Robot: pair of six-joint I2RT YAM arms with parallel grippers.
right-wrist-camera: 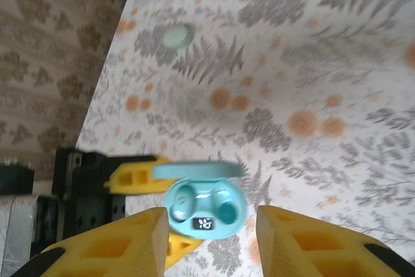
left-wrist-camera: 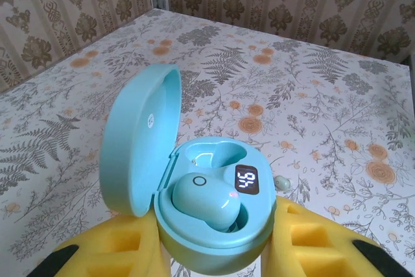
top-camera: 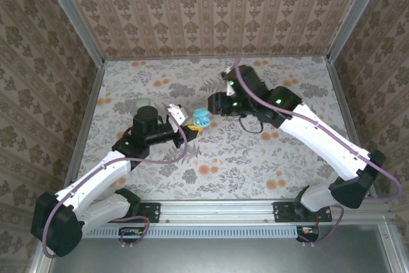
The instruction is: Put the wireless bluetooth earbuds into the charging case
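1. the left pincer (left-wrist-camera: 214,254) is clamped on the charging case (left-wrist-camera: 259,217), a yellow finger on each long flank, near the middle of the counter (left-wrist-camera: 337,95). the case is lifted off the counter.
2. the lid (left-wrist-camera: 139,137) stands open. one earbud (left-wrist-camera: 206,200) sits in the nearer well, and the farther well (left-wrist-camera: 211,154) looks bare.
3. the right pincer (right-wrist-camera: 211,238) hangs over the case with its jaws spread and nothing between them.
4. so the step in hand is probably filling the bare well. a tiny pale blob (left-wrist-camera: 280,182) lies just beyond the case and a larger pale round thing (right-wrist-camera: 177,36) lies well apart. i cannot tell whether either is the second bud.
5. to do it well, the left pincer should hold the case level. the bud should come straight down over the bare well, turned to match its hollow, and be released only once it is seated. an off-centre push could tip the case or knock the seated bud.
6. the case opens upward, with the hinge on one long side and the lit display (left-wrist-camera: 247,180) on the other. its long axis runs along the left pincer's reach, so the wells sit one behind the other in the left wrist view.
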